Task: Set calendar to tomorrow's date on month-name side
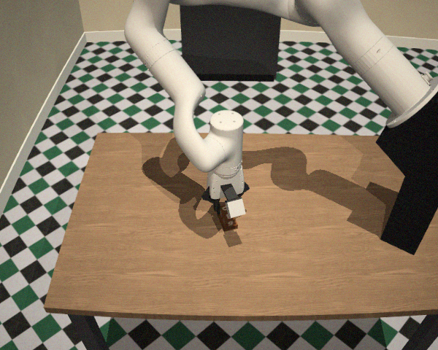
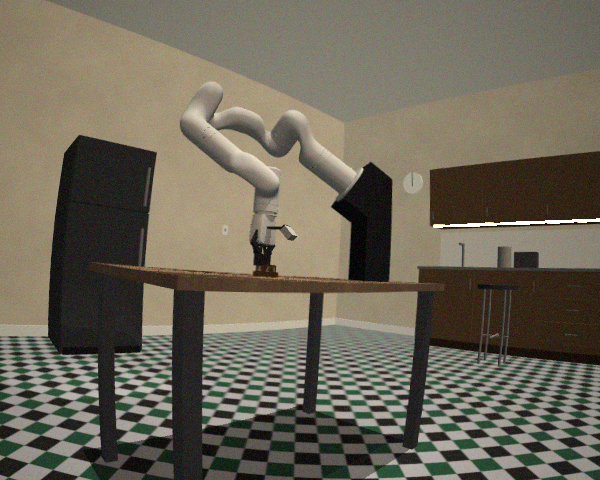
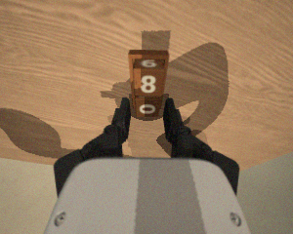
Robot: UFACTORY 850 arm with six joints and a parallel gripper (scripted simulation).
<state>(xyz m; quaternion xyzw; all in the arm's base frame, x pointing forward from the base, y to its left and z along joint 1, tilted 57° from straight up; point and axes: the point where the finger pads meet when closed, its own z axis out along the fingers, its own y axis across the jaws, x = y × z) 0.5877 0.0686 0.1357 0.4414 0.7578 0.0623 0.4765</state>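
Brown wooden calendar, one item, is resting on the table beneath the arm, its pale digits 6, 8 and 0 showing in the wrist view; the side with the month's name is facing out of sight, so today's date is remaining unreadable here. Gripper, one, is standing about half open, holding nothing, its fingers flanking the end where the 0 is showing. Foreseeable faults, by cause: a descent slightly off line is risking a fingertip landing on a cube's top edge or the tray's wall, tipping or sliding the lot; a closure set too low is risking a pinch on the tray as well as the cube, so that both are rising together; a shallow closure is risking a slip, leaving the cube canted. A turn about the wrong axis is threatening an upside-down or wrong digit, the hidden side offering no check. Close quarters are inviting a knock against the neighbouring cube. A release above the floor, or with a finger dragging, is risking a cube that is leaning or rocking instead of lying flat.
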